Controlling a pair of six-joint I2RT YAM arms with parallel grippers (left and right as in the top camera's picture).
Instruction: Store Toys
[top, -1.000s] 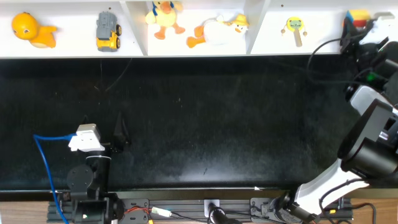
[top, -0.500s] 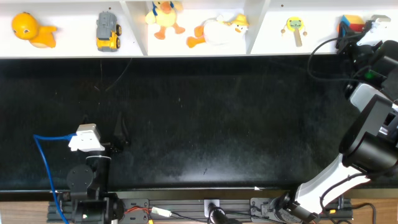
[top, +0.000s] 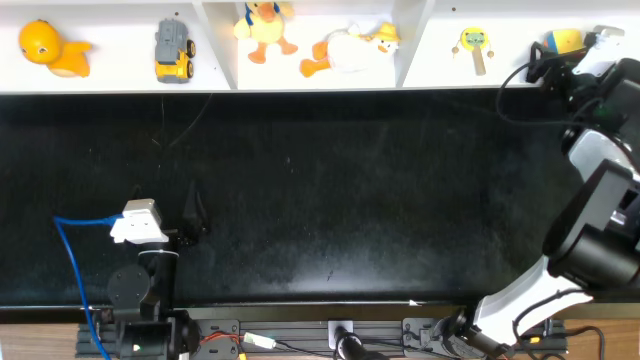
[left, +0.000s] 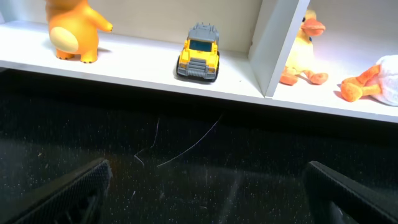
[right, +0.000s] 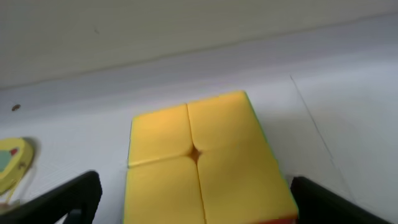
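Note:
A multicoloured cube with its yellow face toward me sits in the white shelf's far-right compartment. In the top view the cube is at the back right. My right gripper is open, its fingers either side of the cube with a gap on one side; from above the right gripper is right beside the cube. My left gripper is open and holds nothing, well above the black table in front of a yellow toy truck; from above the left gripper is at the table's left.
The shelf also holds an orange duck, the yellow truck, a yellow duck plush, a white duck plush and a rattle toy. A blue cable hangs by the left arm.
The cube has turned and edged slightly left within the right compartment and now shows its yellow face. The right gripper followed it leftward. The left arm has not moved.

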